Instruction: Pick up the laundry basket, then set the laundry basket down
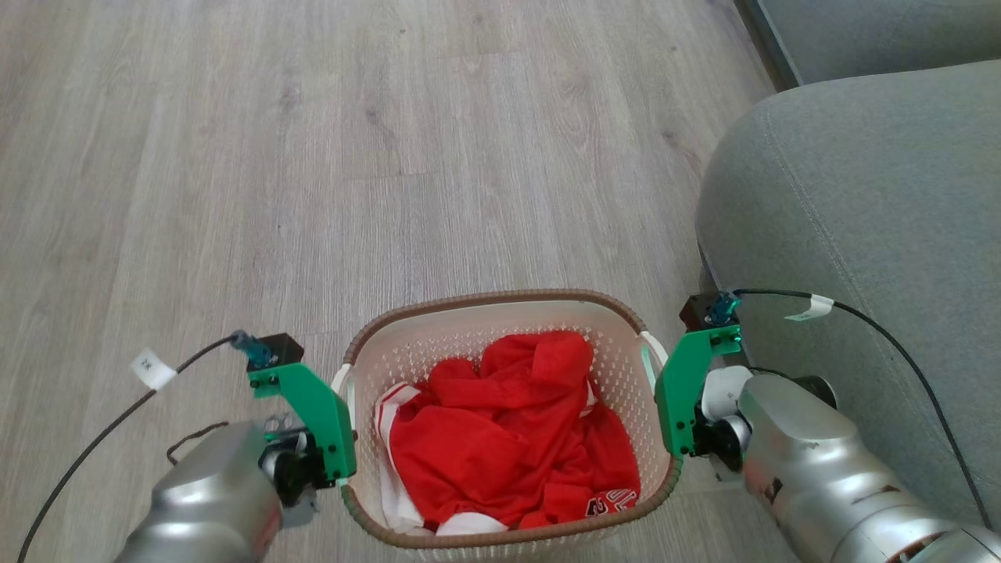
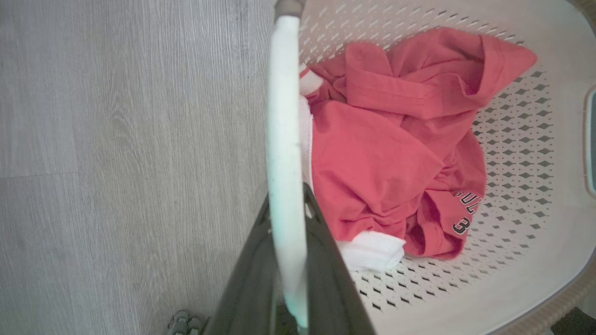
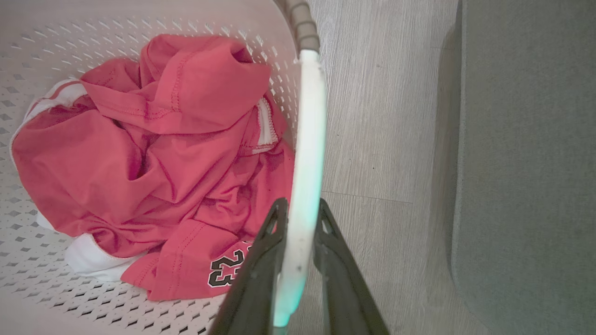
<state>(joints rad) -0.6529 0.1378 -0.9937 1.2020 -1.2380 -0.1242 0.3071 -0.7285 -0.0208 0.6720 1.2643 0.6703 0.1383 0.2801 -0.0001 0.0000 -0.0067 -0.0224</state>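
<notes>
Here's the laundry basket (image 1: 500, 299) at six o'clock in the head view, red clothes (image 1: 508, 438) heaped inside. The left jaws are clamped on the white handle (image 2: 284, 139) at the basket's nine o'clock, and the right jaws pinch the other handle (image 3: 307, 139) at its three o'clock. A grey sofa (image 1: 860, 195) stands close at three o'clock, with wood floor (image 1: 313, 156) beneath. Lifted or resting? Can't tell.

A home living room: grey sofa (image 1: 860, 195), wood-look floor (image 1: 313, 156), laundry basket (image 1: 500, 301).
</notes>
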